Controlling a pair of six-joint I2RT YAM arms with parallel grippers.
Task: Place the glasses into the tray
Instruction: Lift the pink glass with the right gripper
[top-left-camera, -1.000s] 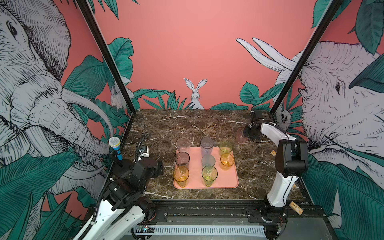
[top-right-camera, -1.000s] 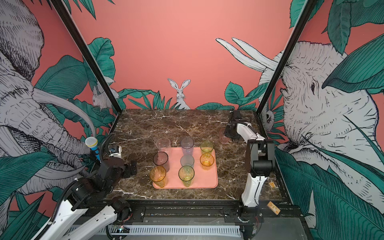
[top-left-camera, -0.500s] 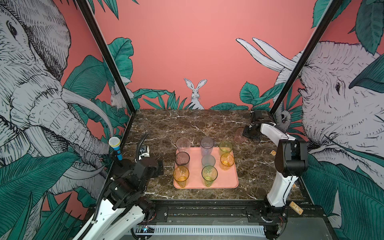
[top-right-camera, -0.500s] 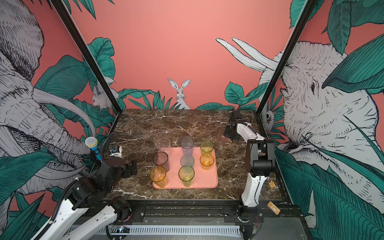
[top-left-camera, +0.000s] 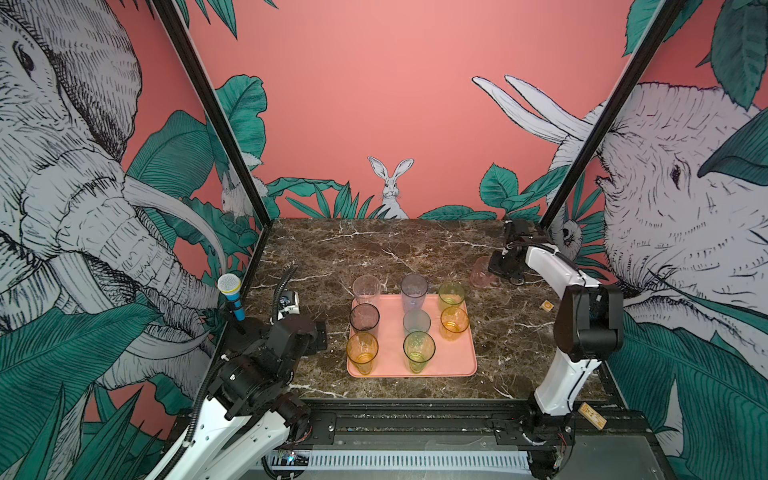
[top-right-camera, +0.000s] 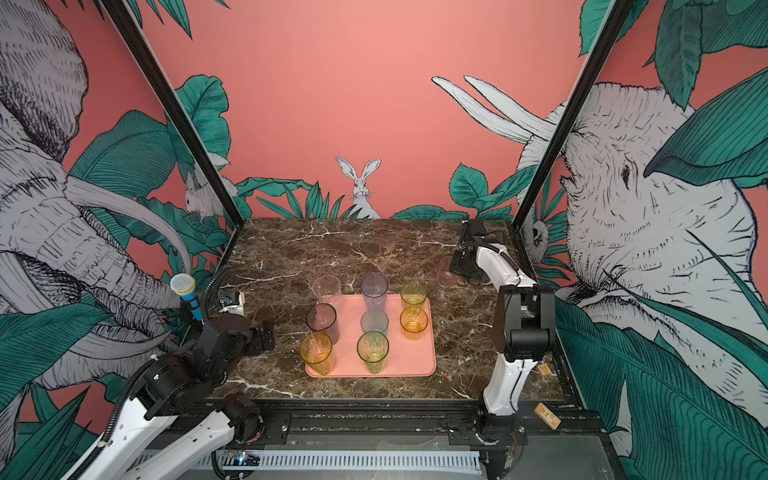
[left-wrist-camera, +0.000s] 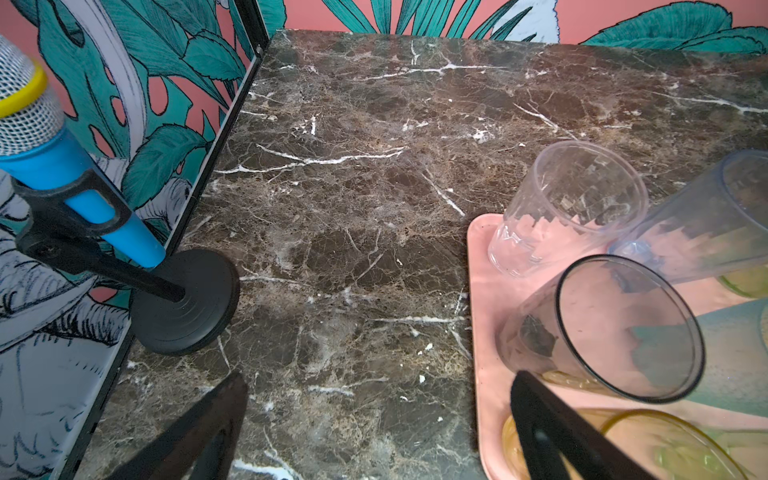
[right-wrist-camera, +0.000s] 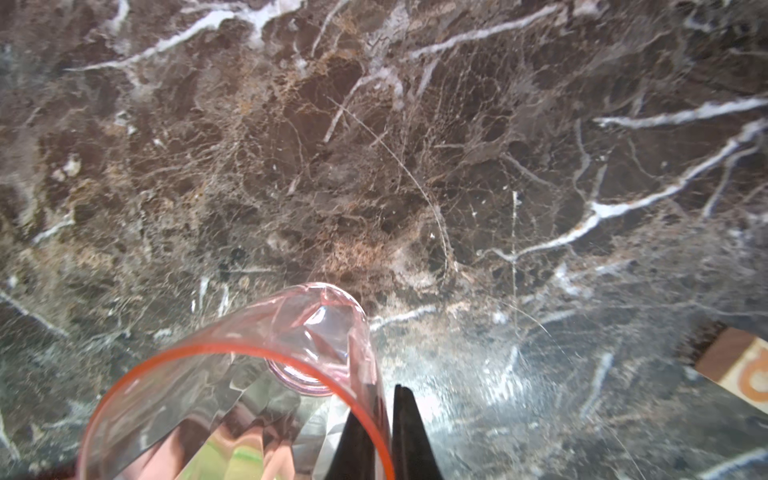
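Observation:
The salmon-pink tray (top-left-camera: 453, 365) (top-right-camera: 424, 361) lies at the table's front middle with several glasses standing in it, among them a clear one (top-left-camera: 365, 289), a smoky one (top-left-camera: 364, 318) and an amber one (top-left-camera: 362, 351). A pink glass (top-left-camera: 482, 272) (top-right-camera: 446, 272) is on the marble at the back right, outside the tray. My right gripper (top-left-camera: 496, 266) (right-wrist-camera: 384, 415) is shut on the wall of the pink glass (right-wrist-camera: 249, 395), one finger inside the rim and one outside. My left gripper (top-left-camera: 318, 336) (left-wrist-camera: 380, 415) is open and empty, just left of the tray (left-wrist-camera: 482, 332).
A blue microphone on a black stand (top-left-camera: 230, 295) (left-wrist-camera: 83, 199) sits at the table's left edge, with a small white device (top-left-camera: 289, 303) beside it. A small wooden block (top-left-camera: 547, 305) lies right of the tray. Black frame posts rise at both back corners.
The right gripper's jaws have closed the last bit onto the pink glass's wall. The right arm has moved slightly; neither the left arm nor any glass in the tray has visibly moved.

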